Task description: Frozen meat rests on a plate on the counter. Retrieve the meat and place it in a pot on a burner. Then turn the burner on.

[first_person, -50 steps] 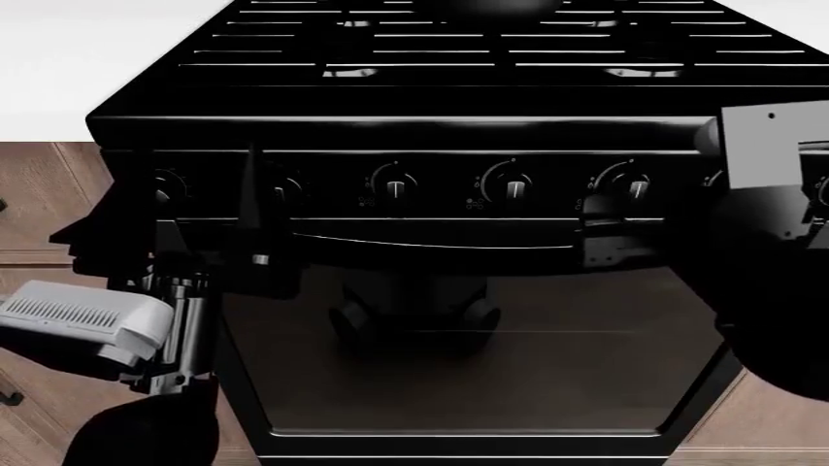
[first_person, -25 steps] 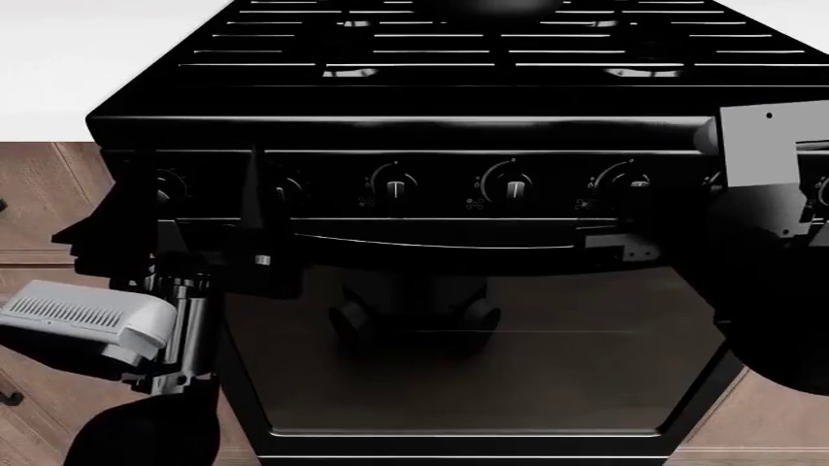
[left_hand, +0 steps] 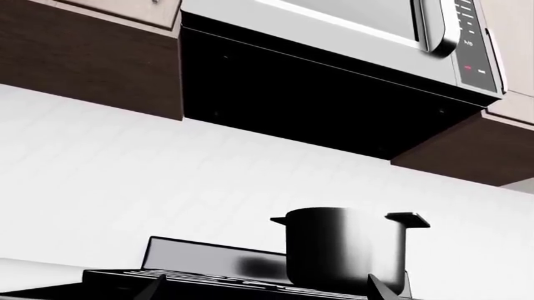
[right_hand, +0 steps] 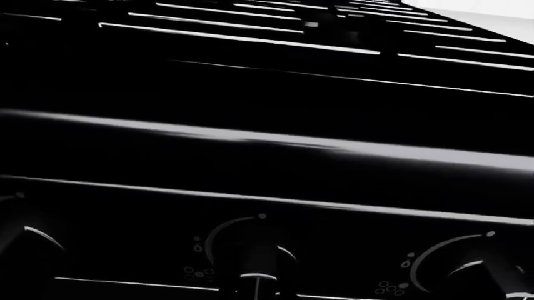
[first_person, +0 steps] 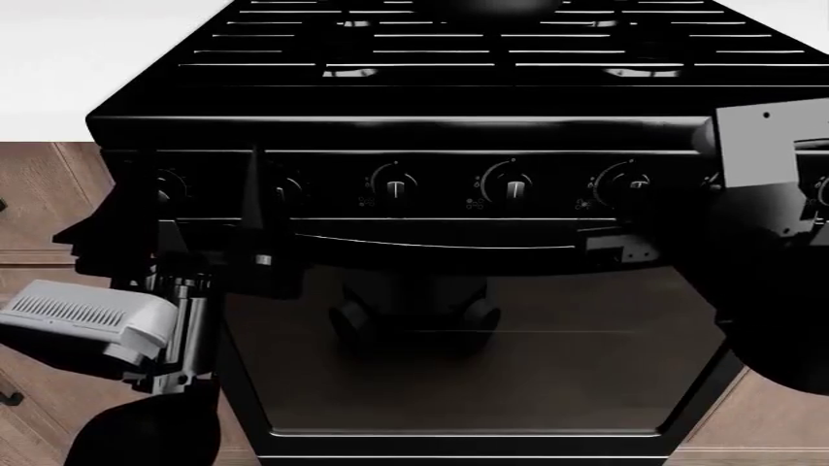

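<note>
The pot (left_hand: pixel 344 250) sits on the stove (first_person: pixel 428 68) at a back burner. Both arms hang low by the knobs (first_person: pixel 514 184); can't tell either claw's state, and no meat in sight.

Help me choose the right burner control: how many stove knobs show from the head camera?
3 clearly: knobs and along the front panel. Others at both ends may hide behind the dark arms.

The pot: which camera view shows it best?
The left wrist view: the pot stands whole on the stove, both tab handles visible. The head view cuts off all but a dark sliver at its top edge; the right wrist view shows no pot.
</note>
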### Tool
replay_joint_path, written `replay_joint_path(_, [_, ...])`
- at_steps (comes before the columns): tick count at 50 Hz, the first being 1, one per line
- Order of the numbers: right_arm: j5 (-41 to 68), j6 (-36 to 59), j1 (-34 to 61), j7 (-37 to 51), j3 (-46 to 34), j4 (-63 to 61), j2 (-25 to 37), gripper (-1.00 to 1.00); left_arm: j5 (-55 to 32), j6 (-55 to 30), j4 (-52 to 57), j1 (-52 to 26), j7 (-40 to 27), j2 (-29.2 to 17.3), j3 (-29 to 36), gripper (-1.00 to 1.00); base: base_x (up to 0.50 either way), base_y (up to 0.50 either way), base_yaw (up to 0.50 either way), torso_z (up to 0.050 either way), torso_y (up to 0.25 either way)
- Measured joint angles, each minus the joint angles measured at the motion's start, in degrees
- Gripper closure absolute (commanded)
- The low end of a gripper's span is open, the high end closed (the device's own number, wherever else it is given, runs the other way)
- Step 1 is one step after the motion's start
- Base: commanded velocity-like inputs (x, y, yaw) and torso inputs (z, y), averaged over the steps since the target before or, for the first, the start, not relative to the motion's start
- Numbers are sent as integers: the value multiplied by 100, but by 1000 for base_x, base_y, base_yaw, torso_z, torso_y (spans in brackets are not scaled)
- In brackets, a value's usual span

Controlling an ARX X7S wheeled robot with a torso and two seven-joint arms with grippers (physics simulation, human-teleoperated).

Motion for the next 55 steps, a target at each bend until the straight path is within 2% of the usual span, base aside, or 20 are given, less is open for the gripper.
replay_joint_path(55, [-557, 1818, 694, -438, -233, 366, -491, 100, -14, 54, -42, -18, -86, -58, 72, -100, 2, 1, 2, 0, 0])
